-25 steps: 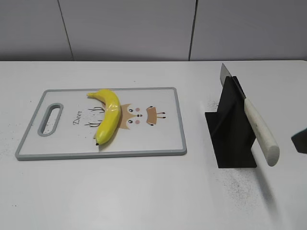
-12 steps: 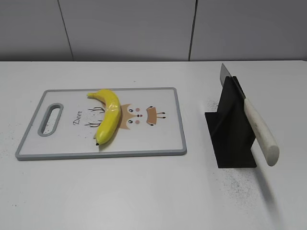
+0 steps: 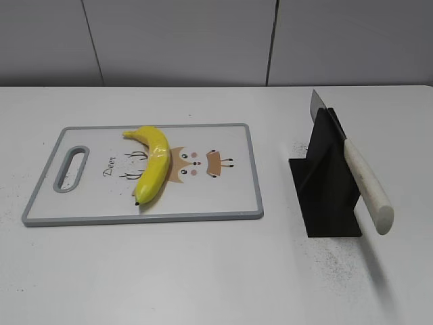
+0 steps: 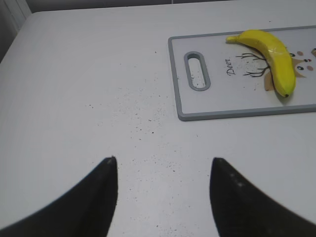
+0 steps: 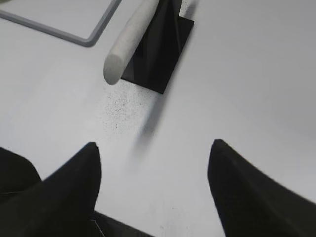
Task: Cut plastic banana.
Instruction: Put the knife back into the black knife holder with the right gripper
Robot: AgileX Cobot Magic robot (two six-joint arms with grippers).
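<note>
The yellow plastic banana (image 3: 153, 165) lies whole on the white cutting board (image 3: 223, 196), stem toward the back; it also shows in the left wrist view (image 4: 270, 48). A knife with a white handle (image 3: 367, 185) rests slanted in a black stand (image 3: 325, 193), handle toward the front; its handle shows in the right wrist view (image 5: 129, 37). My left gripper (image 4: 163, 160) is open and empty over bare table, left of the board. My right gripper (image 5: 154, 145) is open and empty, in front of the knife stand. Neither gripper shows in the exterior view.
The board (image 4: 237, 106) has a grey rim, a handle slot (image 3: 70, 168) at its left end and a deer drawing. Dark specks dot the white table (image 3: 203, 271). A grey wall runs behind the table.
A dark gripper part at the right edge of the exterior view one second ago has gone out of view. The banana, board and knife have not moved.
</note>
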